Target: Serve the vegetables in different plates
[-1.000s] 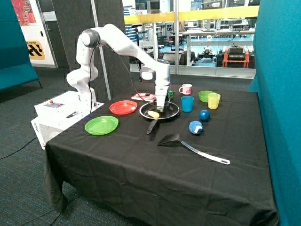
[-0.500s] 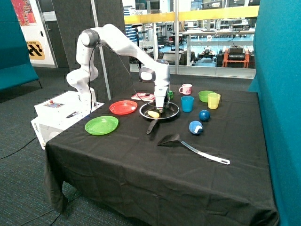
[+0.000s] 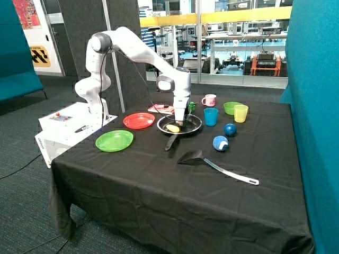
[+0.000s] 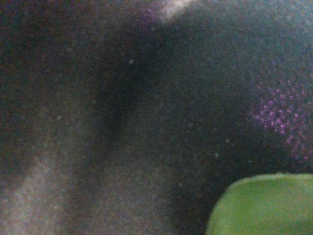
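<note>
Outside view is showing the yellow vegetable [image 3: 172, 128] lying in the pan [image 3: 194, 127], on the side toward its handle, while the gripper [image 3: 180, 123] is hanging straight down into the pan just beside and behind it. The green vegetable is showing on the table just behind the pan's far rim, beside the gripper; the wrist view is catching a bright green shape [image 4: 259, 205] at one corner, but what that shape is cannot be told. Both plates are lying bare, the red plate [image 3: 139, 120] next to the pan and the green plate [image 3: 114, 141] nearer the table's front edge, so nothing is looking served yet. Whether the claw is spread or pinched is not visible. Judging from this, the step in hand is a pick from the pan; doing it well is meaning centring over one piece, closing fully before lifting, and rising clear of the pan rim before crossing to a plate. The wrist view is otherwise showing only dark blur, and the pan floor behind the gripper is staying hidden.
</note>
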### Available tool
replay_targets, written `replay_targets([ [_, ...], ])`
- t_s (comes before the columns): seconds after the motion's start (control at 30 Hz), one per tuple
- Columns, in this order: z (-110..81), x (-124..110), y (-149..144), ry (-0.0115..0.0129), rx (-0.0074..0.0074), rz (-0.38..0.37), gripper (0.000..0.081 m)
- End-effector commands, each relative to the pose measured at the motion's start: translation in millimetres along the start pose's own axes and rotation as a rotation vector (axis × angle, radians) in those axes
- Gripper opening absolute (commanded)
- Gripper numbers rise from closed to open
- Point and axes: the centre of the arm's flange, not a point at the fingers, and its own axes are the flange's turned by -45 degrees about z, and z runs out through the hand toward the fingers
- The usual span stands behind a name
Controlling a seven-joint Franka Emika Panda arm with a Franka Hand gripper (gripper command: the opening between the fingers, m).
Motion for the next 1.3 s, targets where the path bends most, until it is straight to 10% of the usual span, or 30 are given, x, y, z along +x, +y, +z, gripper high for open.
replay_targets([
  [0.0,0.6,-3,-4,0.0052,0.0003,0.0,0.0],
  [0.63,-50.7,-23,-15,0.0052,0.0002,-0.03,0.0],
  [1.27,-81.2,-87,19,0.0052,0.0005,0.093,0.0],
])
